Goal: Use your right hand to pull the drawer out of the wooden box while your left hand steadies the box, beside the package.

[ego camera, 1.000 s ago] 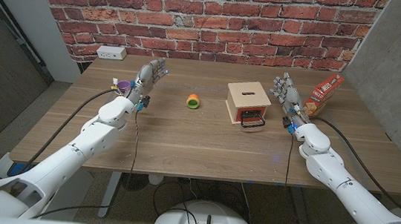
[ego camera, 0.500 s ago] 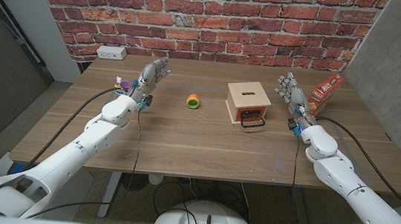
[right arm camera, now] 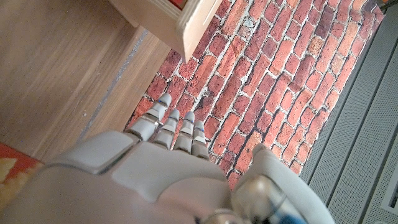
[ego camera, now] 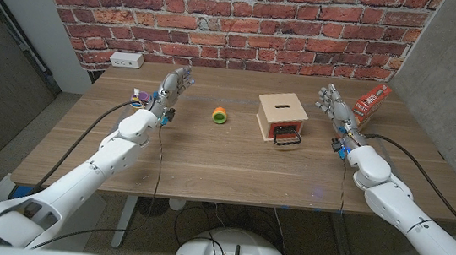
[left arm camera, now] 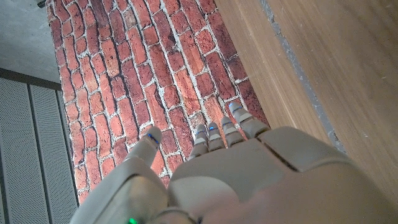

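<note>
Fingers point(ego camera: 330, 96) of both hands spread, empty — wooden box point(ego camera: 281, 116) sits between them, untouched.

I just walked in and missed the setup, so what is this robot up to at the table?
Nothing is being handled yet. The wooden box sits mid-table with its red drawer facing the robot. The right hand hovers open between the box and the package, touching neither. The left hand is raised, open, far off toward the table's left side, near a small green and orange ring. The box has not been steadied.
</note>
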